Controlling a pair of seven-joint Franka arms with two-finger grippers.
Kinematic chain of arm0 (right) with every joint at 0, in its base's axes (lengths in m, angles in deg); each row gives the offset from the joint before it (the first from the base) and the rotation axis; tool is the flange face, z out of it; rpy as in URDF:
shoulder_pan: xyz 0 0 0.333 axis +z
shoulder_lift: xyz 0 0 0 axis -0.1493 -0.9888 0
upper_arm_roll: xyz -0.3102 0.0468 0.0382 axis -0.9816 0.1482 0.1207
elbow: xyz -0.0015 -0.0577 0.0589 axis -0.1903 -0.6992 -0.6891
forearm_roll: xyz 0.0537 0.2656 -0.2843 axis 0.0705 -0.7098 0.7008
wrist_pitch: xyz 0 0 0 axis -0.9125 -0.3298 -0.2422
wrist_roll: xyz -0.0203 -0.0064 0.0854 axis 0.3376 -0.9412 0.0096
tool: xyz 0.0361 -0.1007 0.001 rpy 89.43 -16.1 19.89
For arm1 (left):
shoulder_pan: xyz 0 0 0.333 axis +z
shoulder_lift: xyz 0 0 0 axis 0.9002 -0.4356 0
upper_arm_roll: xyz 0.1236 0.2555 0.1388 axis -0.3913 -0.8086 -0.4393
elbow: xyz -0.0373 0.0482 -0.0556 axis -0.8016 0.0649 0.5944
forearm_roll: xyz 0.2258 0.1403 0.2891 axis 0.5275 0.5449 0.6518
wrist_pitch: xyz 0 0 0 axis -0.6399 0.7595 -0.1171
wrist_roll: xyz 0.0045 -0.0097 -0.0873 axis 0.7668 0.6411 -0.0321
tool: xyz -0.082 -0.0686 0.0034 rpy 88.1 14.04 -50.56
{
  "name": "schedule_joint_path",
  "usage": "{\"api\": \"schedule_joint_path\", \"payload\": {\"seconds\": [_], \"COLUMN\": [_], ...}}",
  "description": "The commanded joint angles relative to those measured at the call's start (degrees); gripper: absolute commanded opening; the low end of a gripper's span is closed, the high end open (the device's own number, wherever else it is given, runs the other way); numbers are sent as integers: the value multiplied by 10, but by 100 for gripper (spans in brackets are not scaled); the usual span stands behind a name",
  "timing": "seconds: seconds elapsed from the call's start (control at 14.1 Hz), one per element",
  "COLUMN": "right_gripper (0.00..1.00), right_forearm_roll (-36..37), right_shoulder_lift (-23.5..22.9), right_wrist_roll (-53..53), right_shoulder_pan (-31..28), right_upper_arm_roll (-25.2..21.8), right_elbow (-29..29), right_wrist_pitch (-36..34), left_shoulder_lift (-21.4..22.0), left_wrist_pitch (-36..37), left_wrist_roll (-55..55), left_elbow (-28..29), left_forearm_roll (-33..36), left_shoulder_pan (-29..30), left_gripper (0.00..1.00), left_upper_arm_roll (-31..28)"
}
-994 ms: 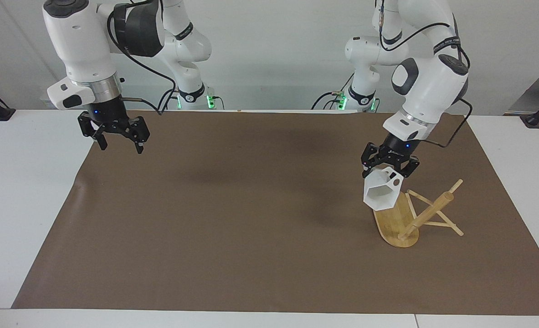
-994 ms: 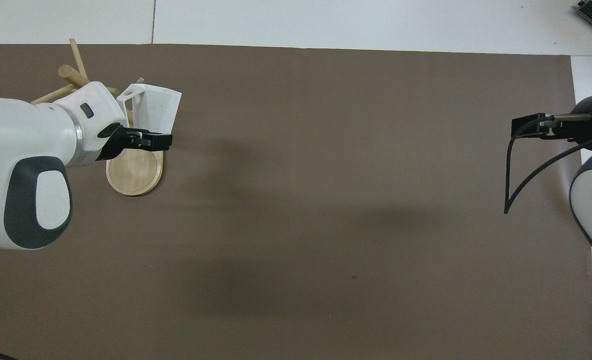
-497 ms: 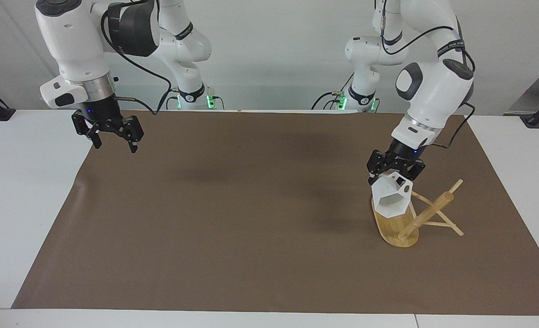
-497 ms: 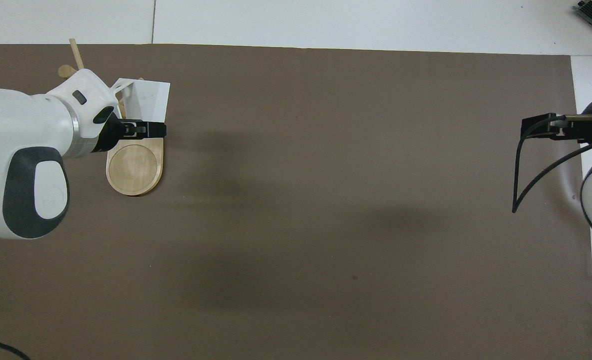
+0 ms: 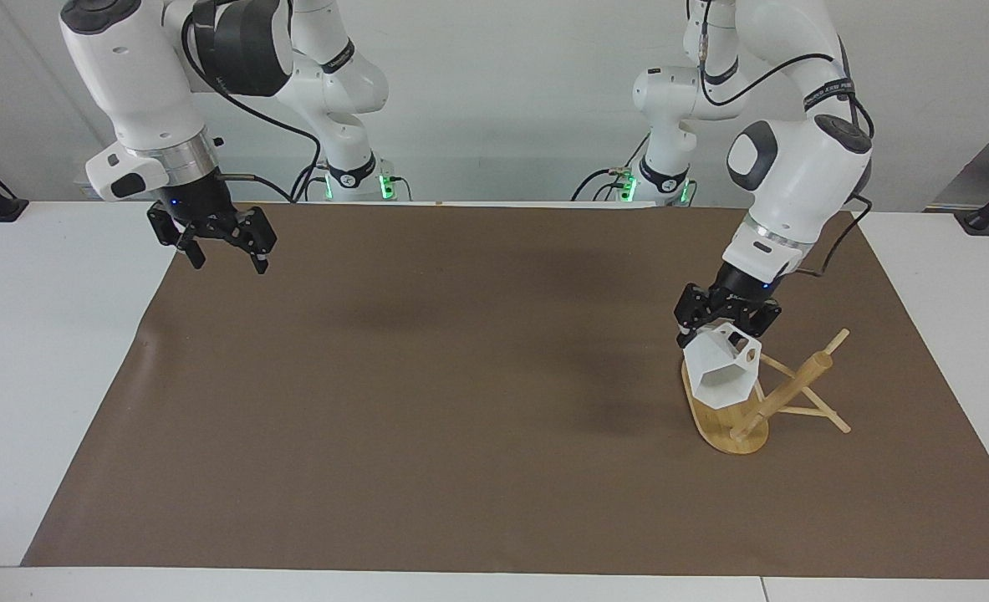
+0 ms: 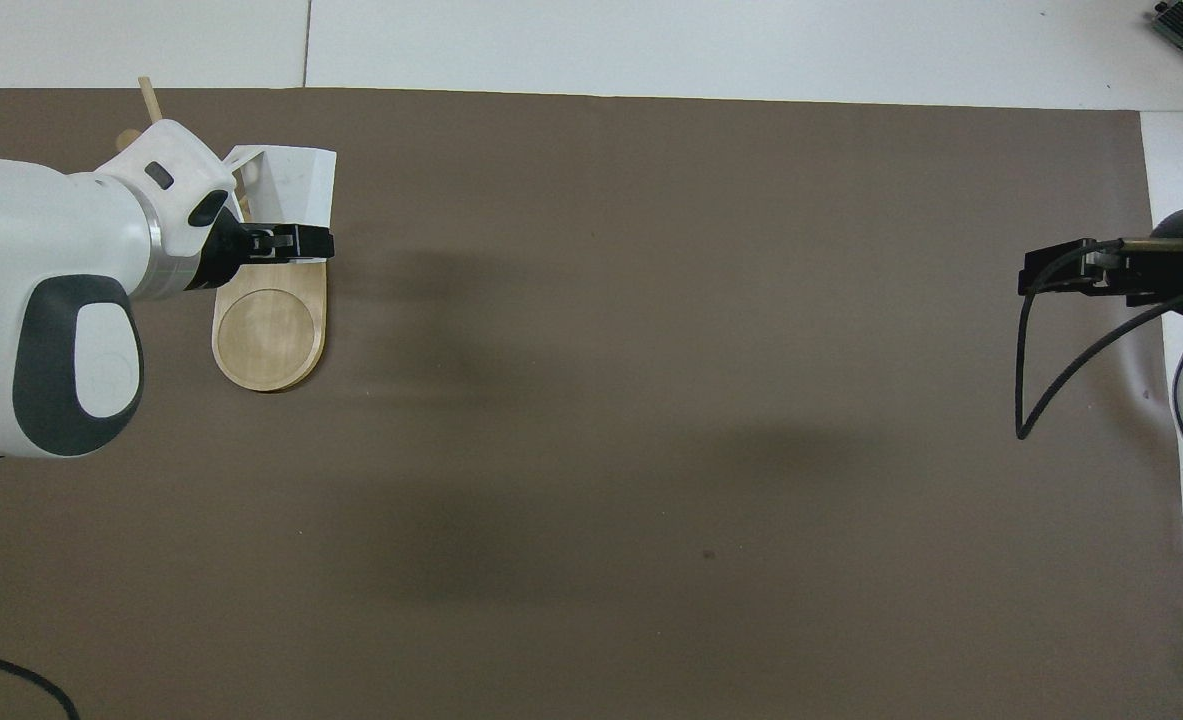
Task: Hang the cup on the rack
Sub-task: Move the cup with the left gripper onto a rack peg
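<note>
Over rack (image 5: 741, 410) base, toward left arm's end of counter (image 5: 51, 351): left gripper (image 5: 724, 322) w/ jaws clamped on cup (image 5: 721, 372), held in air, tipped on its side. Cup's long axis slants down, hexagonal mouth facing away from robots, handle uppermost by the jaws. Rack stands upright, post pointing up; right gripper (image 5: 222, 251) waits w/ jaws wide over mat (image 5: 427, 401) corner.
</note>
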Motion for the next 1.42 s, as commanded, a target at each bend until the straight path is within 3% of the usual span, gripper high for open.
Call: {"api": "schedule_joint_path", "payload": {"seconds": [0.0, 1.21, 1.28, 1.35], "right_gripper": [100, 100, 100, 100], "right_forearm_roll": [-11, 4, 0, 0], "right_shoulder_lift": [9, 10, 10, 10], "right_wrist_roll": [8, -42, -42, -42], "right_shoulder_pan": [-4, -9, -16, -17], "right_upper_arm_roll": [3, -5, -6, -7], "right_elbow": [-6, -14, -15, -15], "right_wrist_pitch": [-11, 17, 17, 17], "left_shoulder_lift": [-17, -24, -23, -21], "left_wrist_pitch": [3, 40, 45, 46], "left_wrist_roll": [15, 90, 90, 89], "left_elbow": [-27, -32, -33, -34], "left_forearm_roll": [16, 23, 25, 34], "left_shoulder_pan": [15, 36, 36, 36], "left_gripper": [0, 1, 21, 50], "left_upper_arm_roll": [1, -2, -2, -3]}}
